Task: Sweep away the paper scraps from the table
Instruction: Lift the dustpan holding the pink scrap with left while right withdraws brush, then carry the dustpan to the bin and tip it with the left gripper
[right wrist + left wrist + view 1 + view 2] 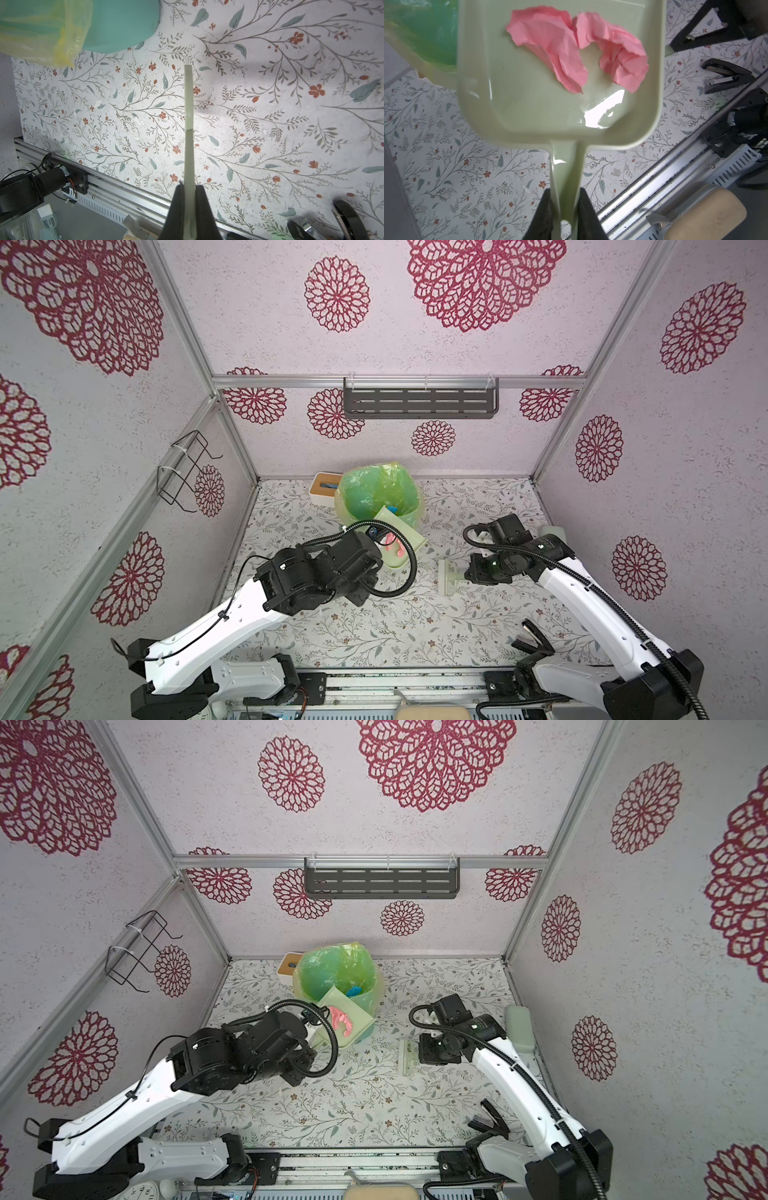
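1. Two pink paper scraps [550,45] are seen crumpled side by side in the dustpan [529,108], toward its open lip.
2. The dustpan's handle is clamped between the fingers of the left gripper [565,197]. The pan is held tilted, with its lip at the near rim of the bin [374,489].
3. Blue paper scraps [355,991] are seen inside the bin, down in its yellow-green liner [68,41].
4. The brush [188,104] is pinched by its handle in the right gripper [189,193], the jaws tight on it. It is held low over the table [270,124]; whether it touches cannot be told.
5. Open table is left between the two arms, down to the near rail [415,674].
6. A stapler [534,639] is seen lying open by the near right edge, close to the right arm's base.
7. A box [322,487] is set behind the bin at the far edge.
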